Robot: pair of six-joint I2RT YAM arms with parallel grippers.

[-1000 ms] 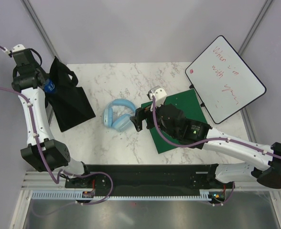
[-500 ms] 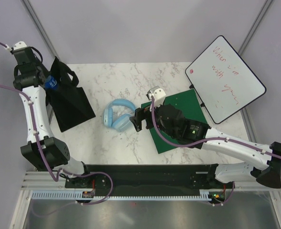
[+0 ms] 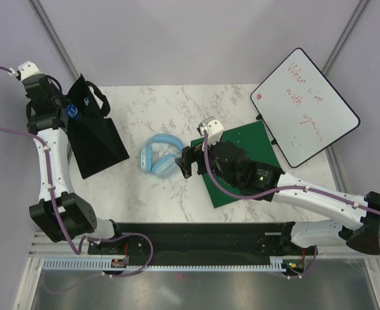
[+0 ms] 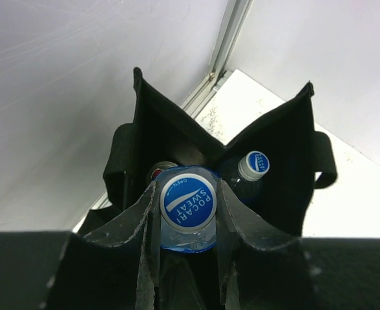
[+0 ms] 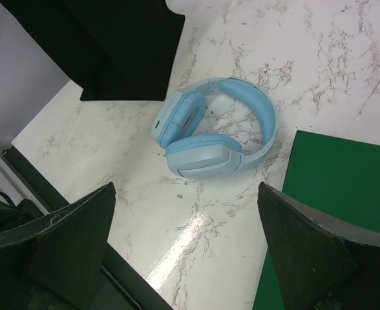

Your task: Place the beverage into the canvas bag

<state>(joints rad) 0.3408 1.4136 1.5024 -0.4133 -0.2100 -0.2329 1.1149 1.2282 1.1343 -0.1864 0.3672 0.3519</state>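
The beverage [image 4: 188,202], a clear bottle with a blue Pocari Sweat cap, is clamped between the jaws of my left gripper [image 4: 187,216], which is shut on it. It hangs over the open mouth of the black canvas bag [image 4: 280,174]. Inside the bag stand another blue-capped bottle [image 4: 257,163] and a can top [image 4: 159,171]. From above, the left gripper [image 3: 70,111] and beverage [image 3: 73,112] sit at the upper end of the canvas bag [image 3: 96,139], at the table's far left. My right gripper [image 5: 185,200] stands open and empty above the marble.
Light-blue headphones [image 3: 161,156] lie mid-table, just in front of the right gripper [image 3: 185,161]. A green board [image 3: 254,132] lies under the right arm. A whiteboard [image 3: 304,106] leans at the back right. The headphones [image 5: 209,135] and the green board [image 5: 332,194] also appear in the right wrist view.
My left gripper has carried the beverage slightly right, over the bag's mouth. The bag's top end has shifted a little. The right arm has not moved.
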